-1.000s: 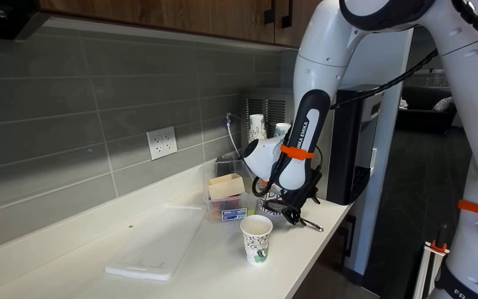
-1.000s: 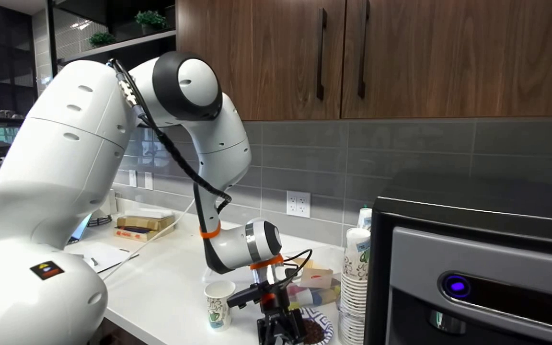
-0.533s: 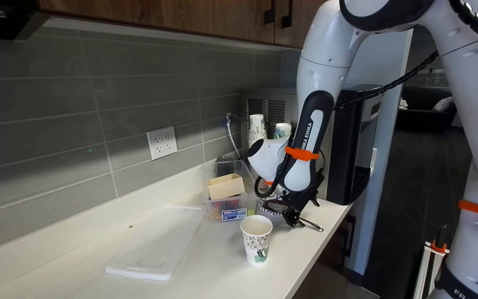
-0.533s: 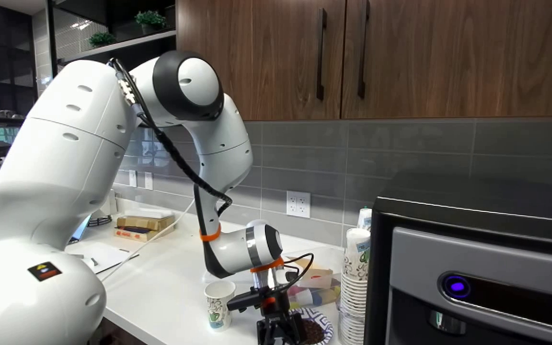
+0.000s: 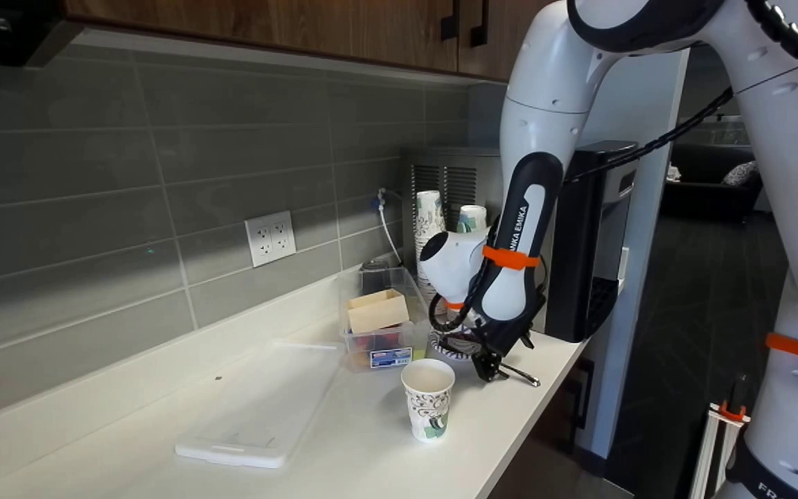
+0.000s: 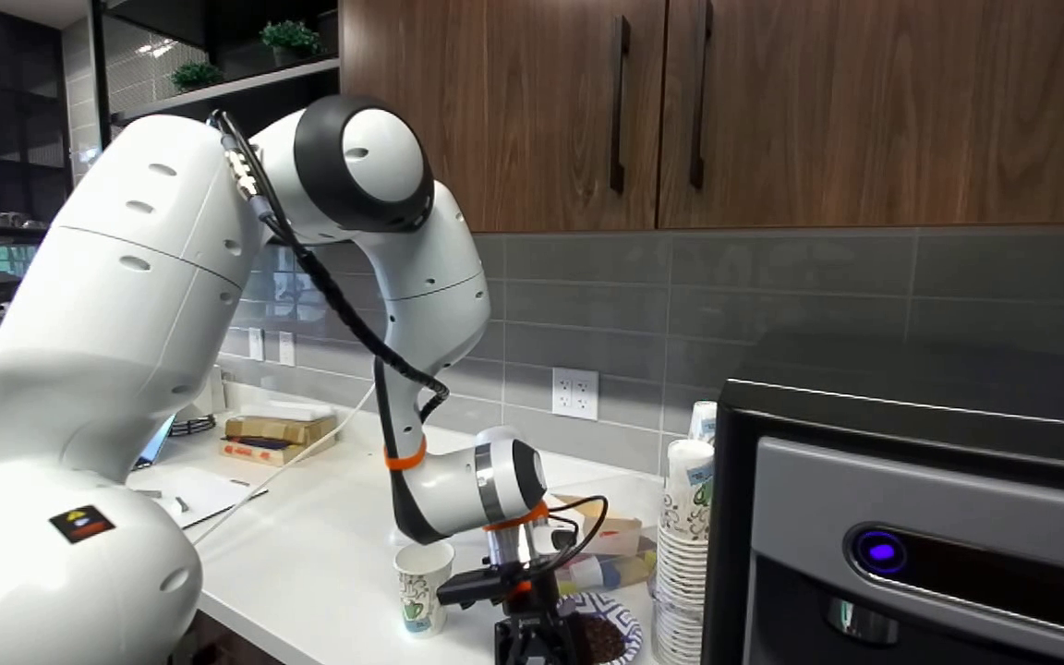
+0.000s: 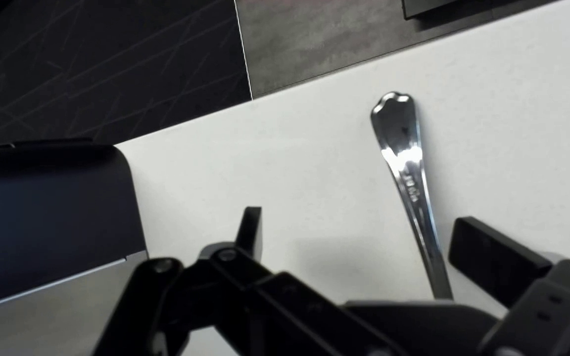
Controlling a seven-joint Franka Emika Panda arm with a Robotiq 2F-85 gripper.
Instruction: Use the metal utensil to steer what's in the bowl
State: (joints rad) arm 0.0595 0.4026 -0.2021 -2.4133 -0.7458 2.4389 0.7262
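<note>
The metal utensil (image 7: 416, 198) lies on the white counter, its handle toward the front edge; it also shows in an exterior view (image 5: 522, 375). Its other end is hidden under my gripper. My gripper (image 7: 359, 242) is open, its fingers wide apart just above the counter. The utensil's handle runs between them, close to the right finger in the wrist view, with no grip on it. The bowl (image 6: 615, 610), shallow and round with a patterned rim and dark brown contents, is beside the gripper (image 5: 490, 366), partly hidden by it. It also shows in an exterior view (image 5: 445, 352).
A white patterned paper cup (image 5: 428, 405) stands near the gripper. A clear plastic bin (image 5: 350, 339) with a box, a stack of cups (image 6: 683, 573) and a dark dispenser (image 6: 920, 416) stand around the bowl. A white lid (image 5: 267, 416) lies by the wall.
The lower arm and wrist have shifted slightly right and down in an exterior view, and the gripper has become a little more upright. The utensil, bowl and cup have not visibly moved.
</note>
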